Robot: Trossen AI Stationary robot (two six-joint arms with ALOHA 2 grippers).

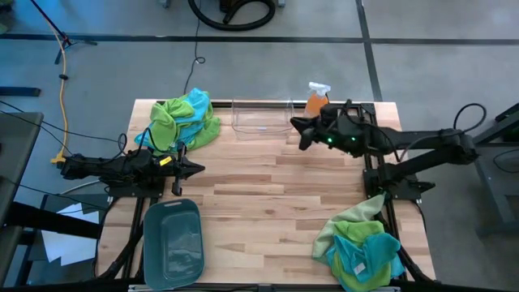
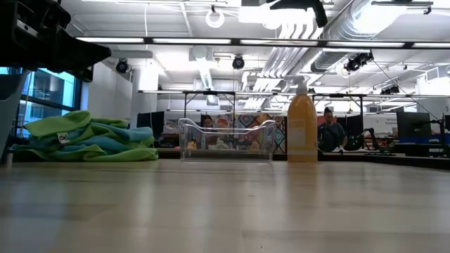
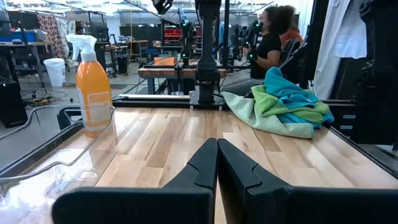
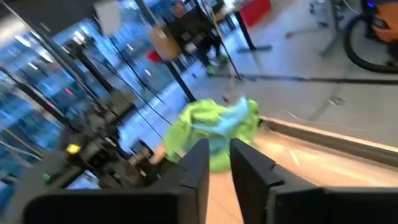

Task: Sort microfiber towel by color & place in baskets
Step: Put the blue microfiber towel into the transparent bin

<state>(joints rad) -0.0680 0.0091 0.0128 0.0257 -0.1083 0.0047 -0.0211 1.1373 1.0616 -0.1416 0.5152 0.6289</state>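
Note:
One heap of lime green and turquoise towels (image 1: 185, 122) lies at the table's far left, also seen in the low view (image 2: 84, 138) and the right wrist view (image 4: 214, 130). A second heap (image 1: 358, 247) lies at the near right and shows in the left wrist view (image 3: 283, 102). The clear basket (image 1: 261, 116) stands at the far edge (image 2: 226, 140). The teal-grey basket (image 1: 172, 242) sits at the near left. My left gripper (image 1: 193, 169) is shut and empty (image 3: 216, 157), well above the table's left side. My right gripper (image 1: 297, 132) hovers by the clear basket's right end, pointing left, fingers a narrow gap apart (image 4: 219, 155), empty.
An orange spray bottle (image 1: 316, 99) (image 2: 302, 126) stands at the far edge, right of the clear basket. Bare wood (image 1: 268, 195) spans the table's middle between the two arms. People sit in the room beyond the table (image 3: 267, 43).

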